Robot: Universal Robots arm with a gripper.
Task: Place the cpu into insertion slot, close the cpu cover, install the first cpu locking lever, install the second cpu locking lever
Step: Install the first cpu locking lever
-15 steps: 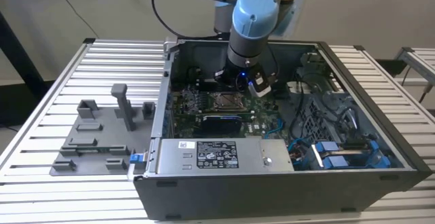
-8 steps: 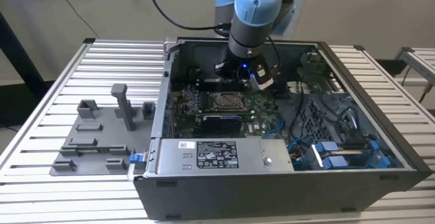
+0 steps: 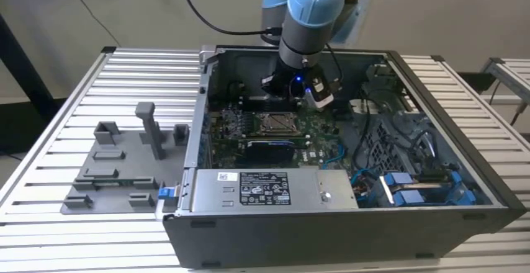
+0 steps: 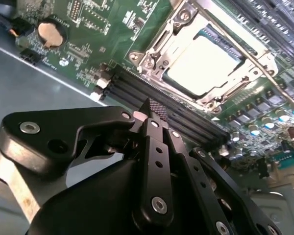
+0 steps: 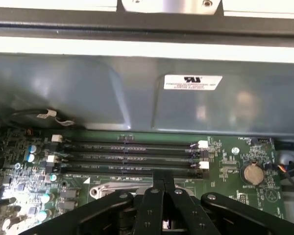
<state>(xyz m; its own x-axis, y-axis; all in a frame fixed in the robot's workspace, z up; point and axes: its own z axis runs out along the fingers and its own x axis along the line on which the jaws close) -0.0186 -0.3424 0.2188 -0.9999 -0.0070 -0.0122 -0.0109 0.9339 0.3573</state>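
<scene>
The cpu (image 4: 204,62) lies in the insertion slot (image 4: 162,45) on the green motherboard (image 4: 88,34), its pale face showing through the window of the silver cpu cover (image 4: 237,81), which lies flat around it. A thin metal lever rod (image 4: 264,66) runs along one side of the socket. In the exterior view the socket (image 3: 277,123) sits mid-board inside the open computer case. My gripper (image 3: 305,96) hangs just behind it, over the memory slots (image 5: 127,157). In both wrist views the gripper (image 4: 154,111) (image 5: 162,182) is shut with nothing between its black fingers.
The case wall (image 5: 112,98) rises just beyond the memory slots. A coin battery (image 5: 252,172) sits on the board. A power supply (image 3: 265,189) fills the case's front, with cables and blue drive brackets (image 3: 414,189) at the exterior view's right. A grey fixture plate (image 3: 124,167) lies on the table.
</scene>
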